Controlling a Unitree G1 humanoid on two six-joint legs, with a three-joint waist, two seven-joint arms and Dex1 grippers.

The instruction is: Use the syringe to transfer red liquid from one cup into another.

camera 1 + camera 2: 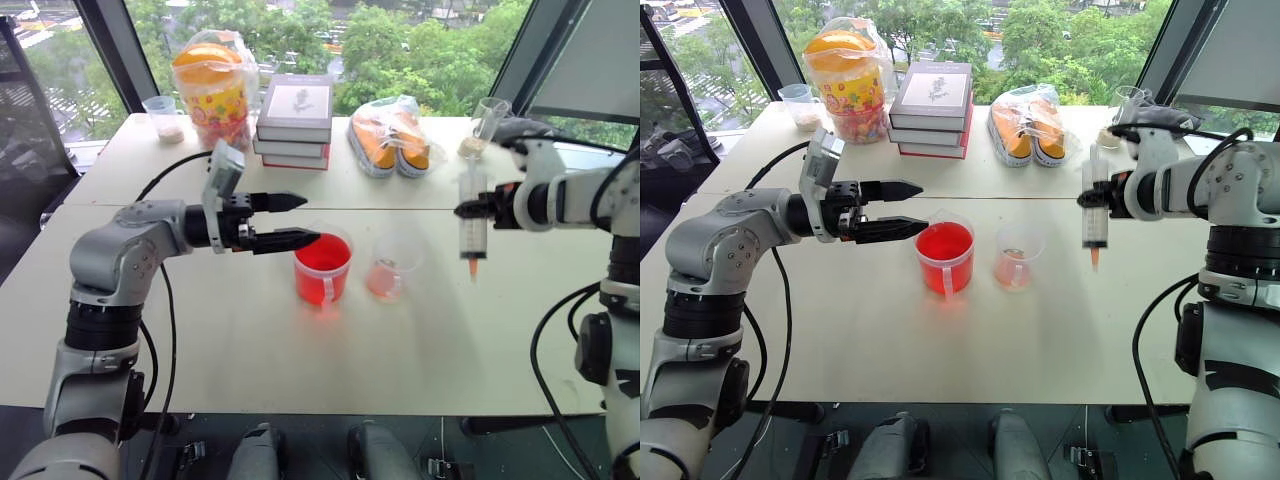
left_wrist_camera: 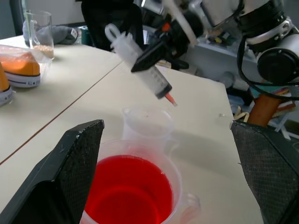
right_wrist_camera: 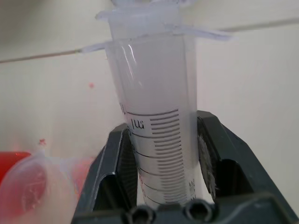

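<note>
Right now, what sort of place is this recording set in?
Probably an office or lab room set up for tabletop trials: pale tables by big windows over treetops, with stacked books and bagged shoes as props.

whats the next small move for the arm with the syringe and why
Probably put the syringe down on the table beside the cups and let go of it. The right gripper holds it upright, tip down, off to the side past the smaller cup, and its barrel looks empty, so it has likely finished moving liquid.
</note>
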